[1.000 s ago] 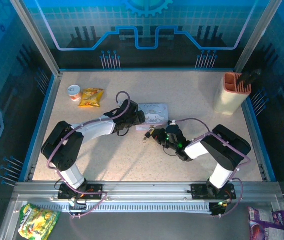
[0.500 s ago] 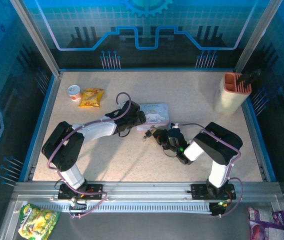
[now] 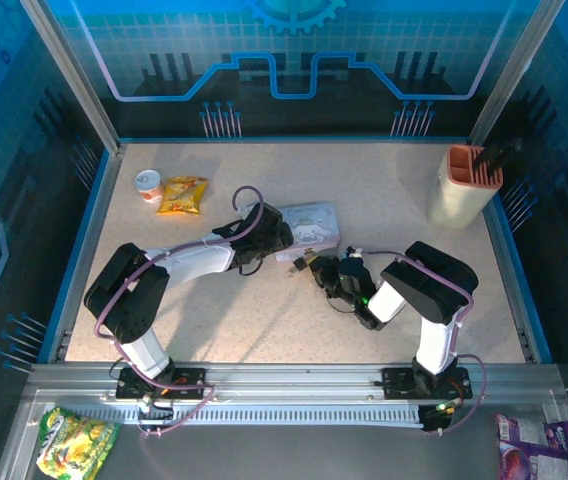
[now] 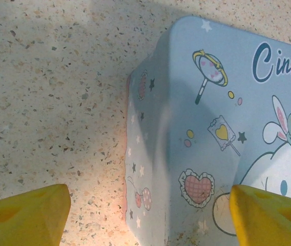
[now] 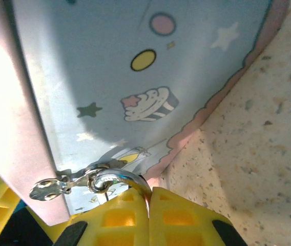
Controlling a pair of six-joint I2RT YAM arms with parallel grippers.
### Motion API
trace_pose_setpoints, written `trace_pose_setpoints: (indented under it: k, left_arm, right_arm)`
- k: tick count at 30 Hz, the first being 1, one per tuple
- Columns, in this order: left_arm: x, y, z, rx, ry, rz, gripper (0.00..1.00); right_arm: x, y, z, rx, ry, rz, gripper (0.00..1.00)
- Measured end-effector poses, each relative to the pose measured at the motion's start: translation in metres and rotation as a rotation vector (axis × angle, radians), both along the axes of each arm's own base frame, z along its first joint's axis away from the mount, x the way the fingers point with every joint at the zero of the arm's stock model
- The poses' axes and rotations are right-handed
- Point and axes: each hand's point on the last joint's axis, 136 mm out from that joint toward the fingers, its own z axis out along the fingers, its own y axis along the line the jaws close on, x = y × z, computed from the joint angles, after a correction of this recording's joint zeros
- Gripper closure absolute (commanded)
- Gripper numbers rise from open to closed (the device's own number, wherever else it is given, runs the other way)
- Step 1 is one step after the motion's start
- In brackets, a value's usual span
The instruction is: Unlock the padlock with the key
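Padlock (image 5: 116, 180) sits pinched in the right gripper (image 5: 149, 193), now nearer the cartoon tin (image 4: 196, 128), left gripper (image 4: 150, 207) spread above: steadied for unlocking

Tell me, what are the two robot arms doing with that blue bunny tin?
They are working on the tiny padlock that hangs on the pale blue cartoon tin. The right gripper is pinched shut on the padlock, whose silvery shackle hooks through the tin's metal latch. The left gripper is open, its yellow fingers straddling the tin's edge near a corner. The key can't be made out.
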Motion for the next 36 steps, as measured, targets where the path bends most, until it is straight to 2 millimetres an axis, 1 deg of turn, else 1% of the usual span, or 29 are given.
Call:
trace_pose_setpoints:
  k: [3,12,16,22,28,32,36]
  left_arm:
    - [0.000,-0.001,0.000,0.002,-0.002,0.000,0.19]
    - [0.000,0.000,0.000,0.004,-0.003,0.006,0.18]
    - [0.000,0.000,0.000,0.005,-0.004,0.006,0.19]
    - [0.000,0.000,0.000,0.003,-0.002,0.007,0.17]
    - [-0.002,0.001,0.000,0.011,0.000,0.000,0.17]
    - [-0.002,0.001,0.001,0.010,0.000,-0.001,0.17]
    - [-0.005,-0.004,0.001,0.010,0.001,-0.012,0.17]
  right_arm:
    - [0.002,-0.005,0.001,0.014,0.000,-0.016,1.00]
    - [0.003,-0.011,0.004,0.048,0.006,-0.043,1.00]
    - [0.006,-0.017,0.003,0.052,0.010,-0.063,1.00]
    - [0.002,-0.021,0.004,0.072,0.008,-0.071,1.00]
    - [-0.002,-0.032,0.006,0.066,0.014,-0.087,1.00]
    - [-0.001,-0.035,0.007,0.068,0.013,-0.095,1.00]
    - [0.001,-0.036,0.005,0.085,0.020,-0.105,1.00]
